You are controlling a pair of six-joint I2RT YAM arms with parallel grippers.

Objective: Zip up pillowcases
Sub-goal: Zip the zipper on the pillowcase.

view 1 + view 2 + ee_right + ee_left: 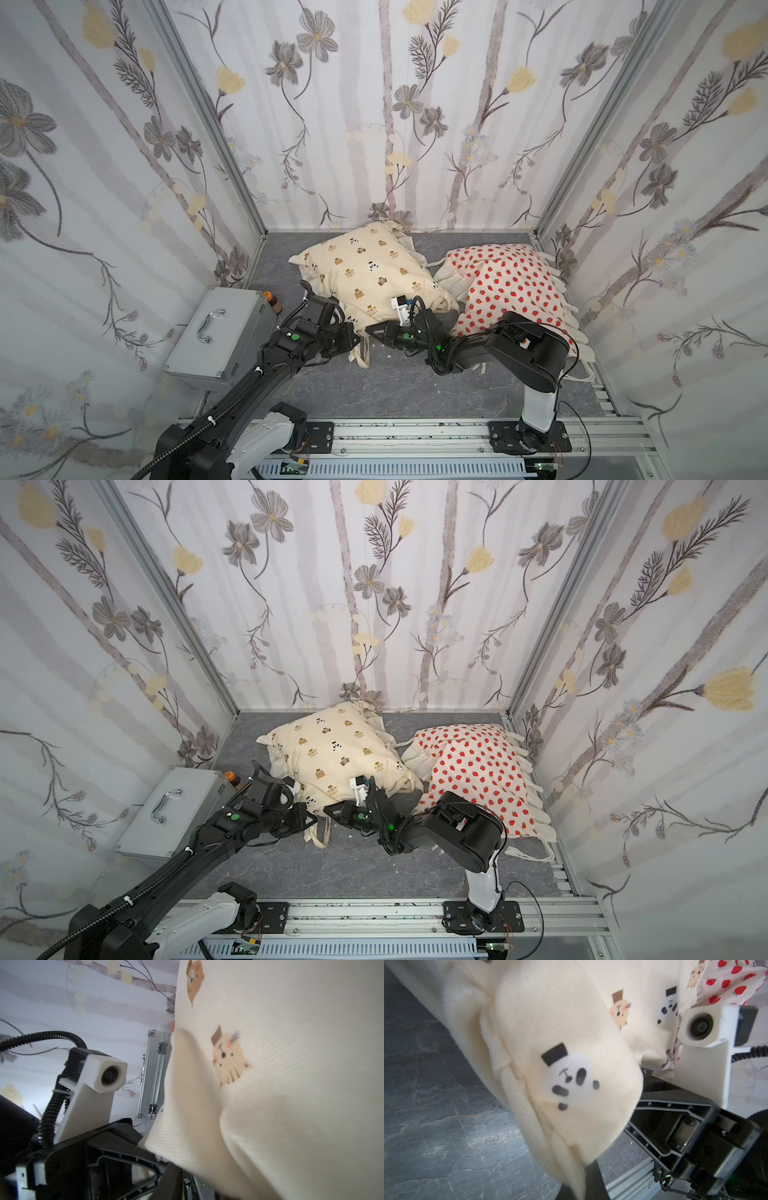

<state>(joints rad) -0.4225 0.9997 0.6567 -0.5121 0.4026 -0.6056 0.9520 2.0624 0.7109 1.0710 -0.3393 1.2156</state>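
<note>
The cream pillowcase (365, 266) (332, 746) with bears and pandas lies at the back middle of the grey floor. The strawberry pillowcase (511, 282) (478, 762) lies to its right. My left gripper (357, 338) (313, 820) is at the cream one's near corner, and the left wrist view shows it (583, 1184) shut on that fabric edge (571, 1032). My right gripper (368, 331) (327, 811) faces it from the right, almost tip to tip. In the right wrist view the cream fabric (291, 1043) drapes over the jaws, leaving only one dark finger (174, 1180) showing.
A silver metal case (220, 332) (166, 812) (153, 1076) with a handle stands at the left wall, an orange-capped bottle (272, 301) by its back right corner. Cream ties (361, 353) hang off the near corner. Patterned walls close in three sides; the arms' rail (415, 432) runs along the front.
</note>
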